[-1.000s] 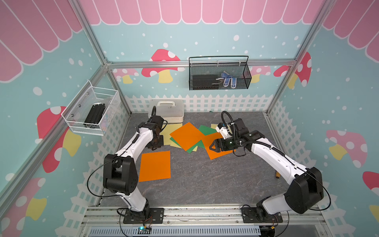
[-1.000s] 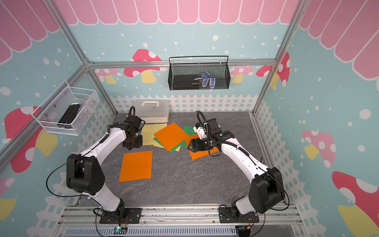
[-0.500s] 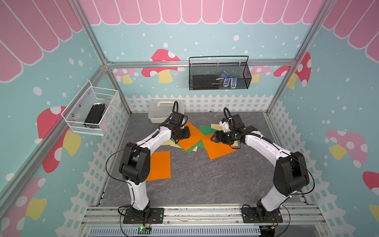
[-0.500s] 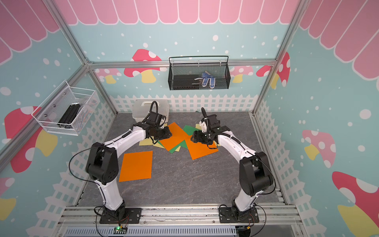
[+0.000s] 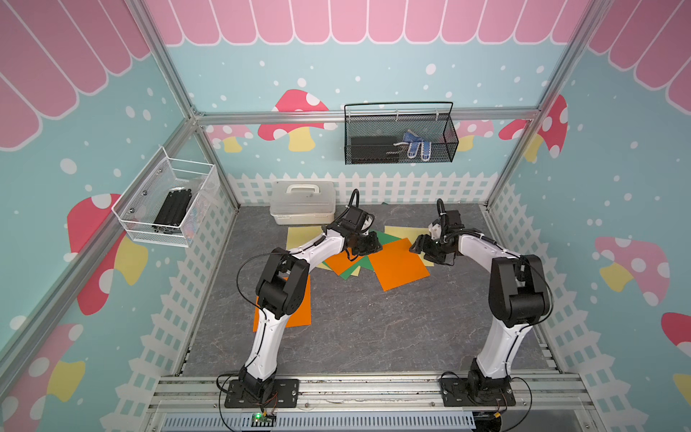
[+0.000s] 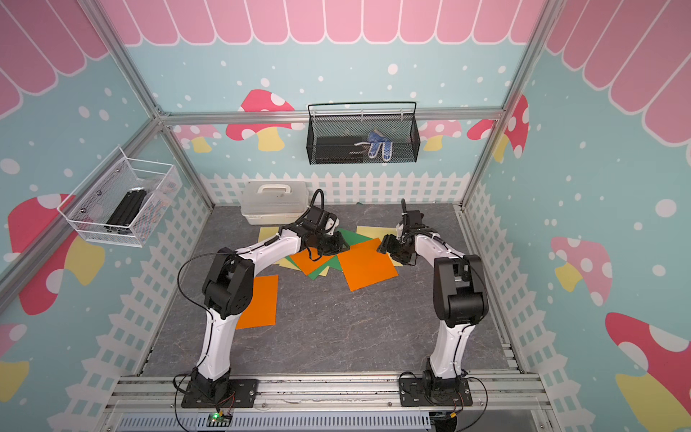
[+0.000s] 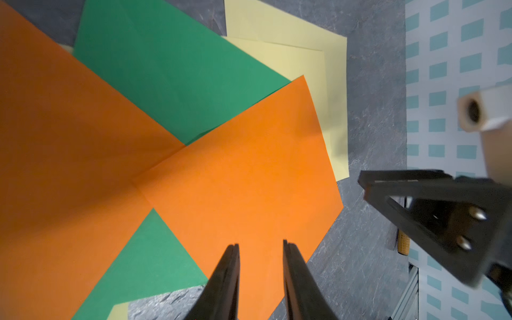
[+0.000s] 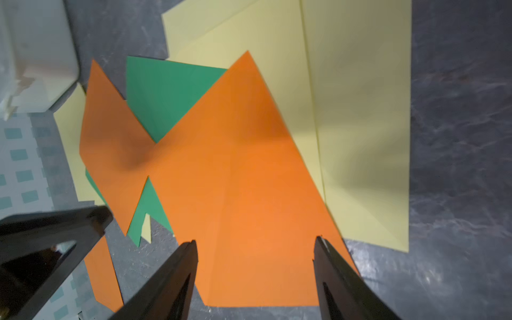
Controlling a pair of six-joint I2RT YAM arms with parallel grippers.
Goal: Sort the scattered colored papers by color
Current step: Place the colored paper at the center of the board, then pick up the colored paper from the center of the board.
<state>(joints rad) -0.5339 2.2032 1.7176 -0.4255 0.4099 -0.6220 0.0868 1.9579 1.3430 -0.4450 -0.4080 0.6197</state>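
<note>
The colored papers lie in an overlapping pile at the back middle of the floor: an orange sheet (image 5: 398,263) on top, a second orange sheet (image 5: 342,262), green sheets (image 5: 387,237) and pale yellow sheets (image 5: 299,237). Another orange sheet (image 5: 301,310) lies alone at the front left, partly behind my left arm. My left gripper (image 5: 374,243) (image 7: 260,243) hovers over the top orange sheet's (image 7: 235,171) left corner, open by a narrow gap with nothing in it. My right gripper (image 5: 417,247) (image 8: 256,241) stands wide open over that orange sheet's (image 8: 235,166) right corner, empty.
A white lidded box (image 5: 303,202) stands at the back left, touching the pile's yellow edge. A black wire basket (image 5: 400,138) hangs on the back wall and a white wire basket (image 5: 168,205) on the left wall. White picket fencing rings the floor.
My left gripper has swept right from beside the box to the top orange sheet. My right gripper has shifted slightly right and back, its jaws a little narrower. The papers have not moved.
</note>
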